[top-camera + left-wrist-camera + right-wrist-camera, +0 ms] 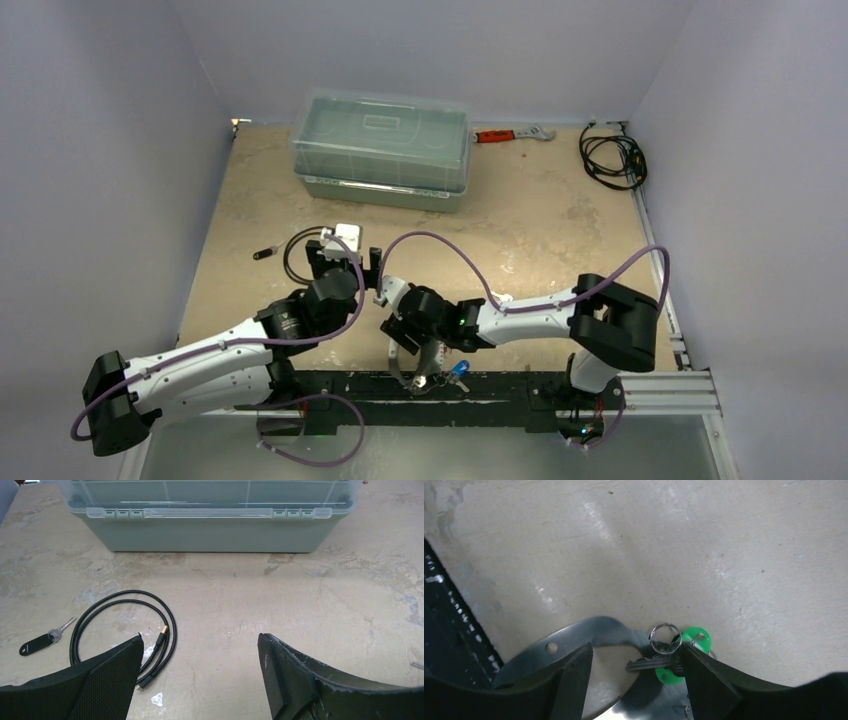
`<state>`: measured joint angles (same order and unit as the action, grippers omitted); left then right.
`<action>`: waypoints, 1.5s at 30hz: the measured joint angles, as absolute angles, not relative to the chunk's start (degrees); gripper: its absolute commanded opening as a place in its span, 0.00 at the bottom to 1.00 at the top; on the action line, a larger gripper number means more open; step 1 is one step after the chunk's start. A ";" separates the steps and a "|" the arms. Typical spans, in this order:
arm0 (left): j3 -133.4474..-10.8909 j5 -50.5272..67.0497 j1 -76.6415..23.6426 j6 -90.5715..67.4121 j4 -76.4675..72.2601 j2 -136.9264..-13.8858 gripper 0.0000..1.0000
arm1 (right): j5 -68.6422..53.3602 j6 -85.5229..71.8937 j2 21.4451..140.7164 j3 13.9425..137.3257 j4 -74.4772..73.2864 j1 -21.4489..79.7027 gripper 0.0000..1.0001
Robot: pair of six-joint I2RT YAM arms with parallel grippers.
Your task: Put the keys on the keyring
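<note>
Between black fingers (709, 680) of released right gripper (635, 650), a green-tagged silver key (646, 665) on flat grey keyring (594, 630); left gripper (200, 637) agape.

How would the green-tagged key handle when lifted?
The green-tagged key is likely stiff, light, and lies flat, so awkward to pinch. Its green tag and small split ring look loosely linked and would probably dangle.

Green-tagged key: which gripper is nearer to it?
Right. The right gripper stands open astride the green-tagged key, which lies over the keyring; the left gripper hangs farther back, by the black cable.
</note>
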<state>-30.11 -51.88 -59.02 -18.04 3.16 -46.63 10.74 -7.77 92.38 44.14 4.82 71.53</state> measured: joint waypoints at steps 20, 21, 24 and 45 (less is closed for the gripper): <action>-30.06 -52.97 -58.96 -18.52 4.32 -43.77 0.84 | 19.77 -7.49 93.25 52.66 -11.53 72.75 0.83; -30.06 -52.97 -58.98 -18.55 4.36 -43.35 0.84 | 19.40 -7.29 92.42 52.82 -12.10 72.75 0.83; -30.02 -53.19 -59.02 -18.96 4.43 -42.00 0.85 | 18.79 -6.74 92.27 53.54 -12.80 72.88 0.84; -27.86 -65.39 -58.50 -25.06 9.39 -33.30 0.87 | 21.93 -0.86 104.77 62.39 -10.20 67.77 0.79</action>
<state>-27.86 -65.39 -58.50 -25.06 9.39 -33.30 21.93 -0.86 104.77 62.39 -10.20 67.77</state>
